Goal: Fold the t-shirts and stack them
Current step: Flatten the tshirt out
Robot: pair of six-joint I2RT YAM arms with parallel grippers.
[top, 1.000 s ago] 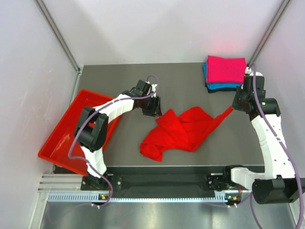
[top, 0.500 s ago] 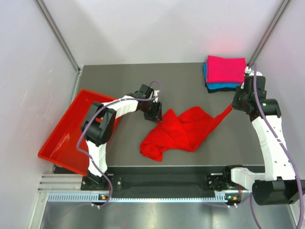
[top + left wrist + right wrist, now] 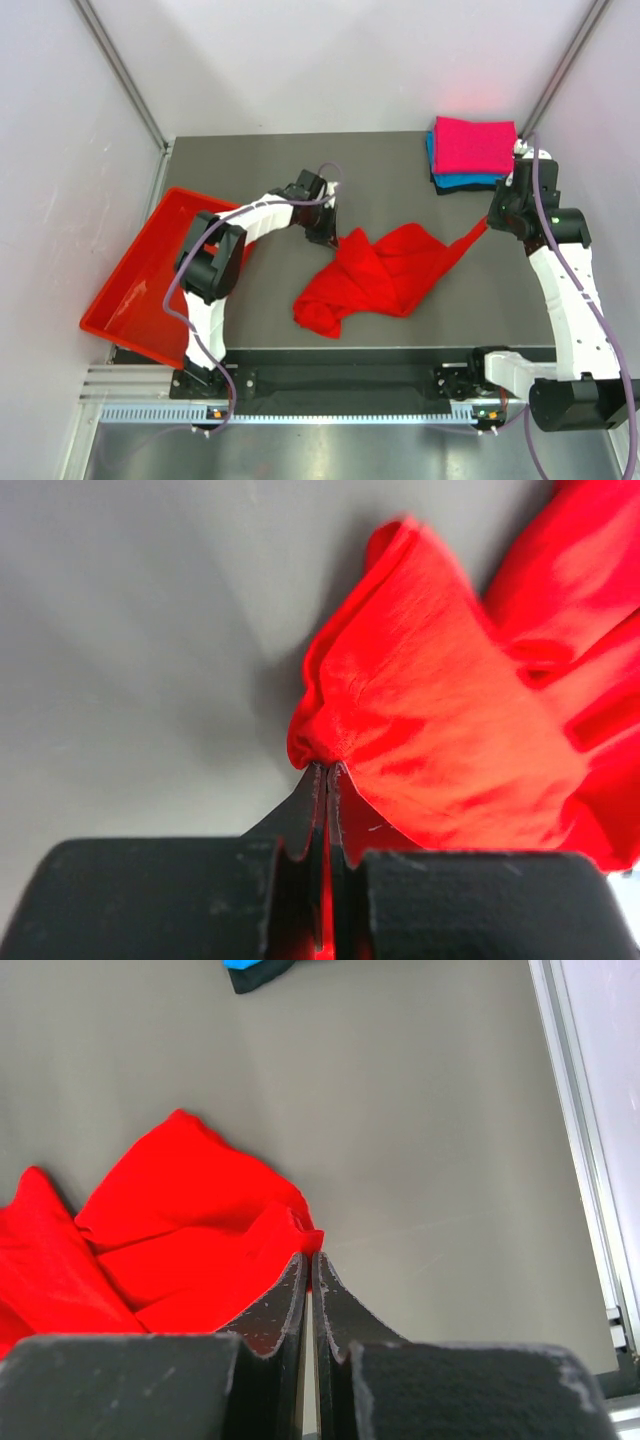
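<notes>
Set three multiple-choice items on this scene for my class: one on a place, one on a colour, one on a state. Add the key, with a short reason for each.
1. Where on the table does the folded stack lie?
A. far right corner
B. middle
C. near left corner

2. What colour is the top shirt of that stack?
A. black
B. magenta-pink
C. white

3. How is the left gripper?
A. wide open
B. shut on nothing
C. shut on the red t-shirt

Key:
1 A: the overhead view shows the stack in the far right corner.
2 B: a magenta-pink layer lies over the teal-blue one.
3 C: the left wrist view shows the closed fingers pinching a red fold.
</notes>
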